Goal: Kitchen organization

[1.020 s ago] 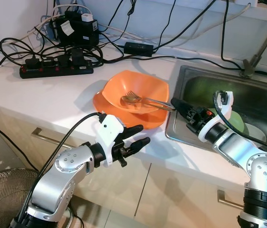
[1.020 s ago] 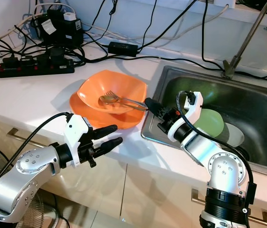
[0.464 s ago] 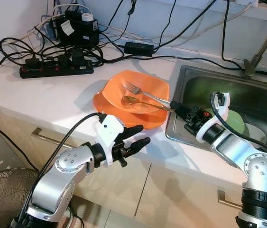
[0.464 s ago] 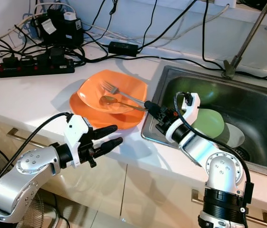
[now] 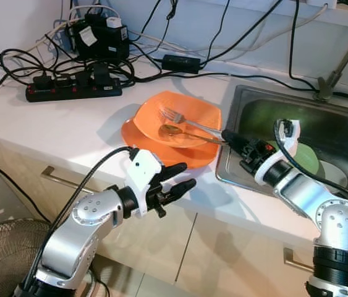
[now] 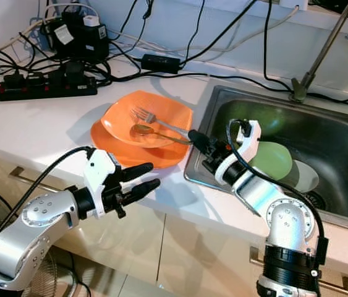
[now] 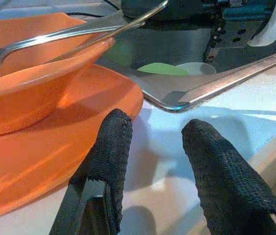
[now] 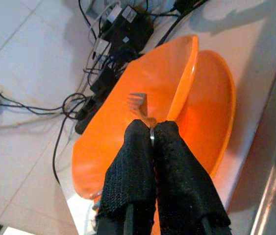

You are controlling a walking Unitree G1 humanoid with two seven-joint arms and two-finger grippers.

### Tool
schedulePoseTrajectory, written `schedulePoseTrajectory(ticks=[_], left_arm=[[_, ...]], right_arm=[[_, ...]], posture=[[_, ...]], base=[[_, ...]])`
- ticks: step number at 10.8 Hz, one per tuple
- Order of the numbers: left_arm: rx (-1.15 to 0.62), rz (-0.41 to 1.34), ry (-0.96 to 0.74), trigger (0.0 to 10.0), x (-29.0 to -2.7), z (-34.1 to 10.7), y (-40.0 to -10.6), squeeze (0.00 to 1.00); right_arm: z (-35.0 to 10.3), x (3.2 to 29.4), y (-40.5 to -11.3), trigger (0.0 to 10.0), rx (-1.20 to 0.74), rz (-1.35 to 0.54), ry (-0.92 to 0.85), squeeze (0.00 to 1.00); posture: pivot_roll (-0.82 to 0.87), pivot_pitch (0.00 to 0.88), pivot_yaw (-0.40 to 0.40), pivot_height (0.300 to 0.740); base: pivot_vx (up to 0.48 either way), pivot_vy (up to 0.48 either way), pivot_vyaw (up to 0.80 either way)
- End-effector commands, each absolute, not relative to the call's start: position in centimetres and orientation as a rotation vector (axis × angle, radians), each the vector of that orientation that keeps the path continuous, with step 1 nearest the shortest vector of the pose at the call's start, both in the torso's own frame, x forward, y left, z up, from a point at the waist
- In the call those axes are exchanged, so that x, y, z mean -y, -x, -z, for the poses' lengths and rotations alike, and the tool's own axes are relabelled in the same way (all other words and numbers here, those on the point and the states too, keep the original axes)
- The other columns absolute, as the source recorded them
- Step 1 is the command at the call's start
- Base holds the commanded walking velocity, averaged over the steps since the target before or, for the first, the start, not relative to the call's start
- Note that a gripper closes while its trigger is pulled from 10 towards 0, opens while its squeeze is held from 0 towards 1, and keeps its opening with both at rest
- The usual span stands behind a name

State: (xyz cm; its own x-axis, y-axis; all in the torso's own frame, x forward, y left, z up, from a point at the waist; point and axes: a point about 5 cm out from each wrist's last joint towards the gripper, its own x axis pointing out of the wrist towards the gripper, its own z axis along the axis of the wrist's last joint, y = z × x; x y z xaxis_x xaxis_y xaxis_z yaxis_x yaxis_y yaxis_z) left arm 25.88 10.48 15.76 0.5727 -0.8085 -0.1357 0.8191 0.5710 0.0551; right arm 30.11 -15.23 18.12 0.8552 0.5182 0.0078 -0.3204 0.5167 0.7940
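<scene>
An orange bowl (image 5: 192, 111) sits on an orange plate (image 5: 192, 158) on the white counter, beside the sink. A fork (image 5: 174, 115) and a spoon (image 5: 169, 130) are in the bowl, their handles pointing toward the sink. My right gripper (image 5: 227, 135) reaches over the sink rim and is shut on the fork's handle; the fork's tines (image 8: 138, 100) show beyond the fingertips. The spoon lies loose under the fork. My left gripper (image 5: 183, 176) hovers open at the counter's front edge, just short of the plate, with nothing between its fingers (image 7: 111, 147).
The steel sink (image 5: 235, 93) holds a green bowl (image 5: 309, 158) and a white dish (image 5: 334, 173); a faucet (image 5: 328, 80) stands behind it. A power strip (image 5: 75, 90) and tangled cables crowd the counter's back left. A fan (image 5: 0, 253) stands on the floor at the lower left.
My right gripper has swung the fork's head toward the back of the bowl, apart from the spoon. The left arm has not moved.
</scene>
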Motion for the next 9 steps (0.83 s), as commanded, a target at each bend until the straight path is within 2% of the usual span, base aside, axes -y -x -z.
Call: schedulePoseTrajectory(ticks=[1,3,4,5,8,9], left_arm=[[-0.099,0.959,-0.120,10.0,-10.4,-15.7,-25.8,0.00],[-0.098,0.959,-0.119,10.0,-10.4,-15.7,-25.9,0.00],[-0.098,0.959,-0.118,10.0,-10.4,-15.7,-25.9,0.00],[-0.098,0.960,-0.118,10.0,-10.3,-15.7,-25.9,0.00],[-0.096,0.958,-0.119,10.0,-10.3,-15.7,-25.9,0.00],[-0.094,0.958,-0.118,10.0,-10.3,-15.7,-25.9,0.00]], right_arm=[[-19.0,15.8,-30.3,0.0,-0.184,-0.507,-0.902,0.00],[-19.7,16.2,-30.5,0.0,-0.123,-0.503,-0.922,0.00],[-20.2,16.4,-30.6,8.8,-0.074,-0.500,-0.924,0.00],[-20.7,16.8,-30.7,10.0,-0.019,-0.483,-0.938,0.00],[-22.9,19.4,-31.2,10.0,0.195,-0.389,-0.989,0.00],[-23.6,21.9,-31.7,10.0,0.319,-0.206,-0.934,0.00]], posture=[[0.19,0.031,-0.059,0.740],[0.19,0.031,-0.059,0.740],[0.19,0.028,-0.059,0.740],[0.19,0.028,-0.059,0.740],[0.19,0.025,-0.060,0.740],[0.19,0.023,-0.061,0.740]], base=[[0.000,0.000,0.00],[0.000,0.000,0.00],[0.000,0.000,0.00],[0.000,0.000,0.00],[0.000,0.000,0.00],[0.000,0.000,0.00]])
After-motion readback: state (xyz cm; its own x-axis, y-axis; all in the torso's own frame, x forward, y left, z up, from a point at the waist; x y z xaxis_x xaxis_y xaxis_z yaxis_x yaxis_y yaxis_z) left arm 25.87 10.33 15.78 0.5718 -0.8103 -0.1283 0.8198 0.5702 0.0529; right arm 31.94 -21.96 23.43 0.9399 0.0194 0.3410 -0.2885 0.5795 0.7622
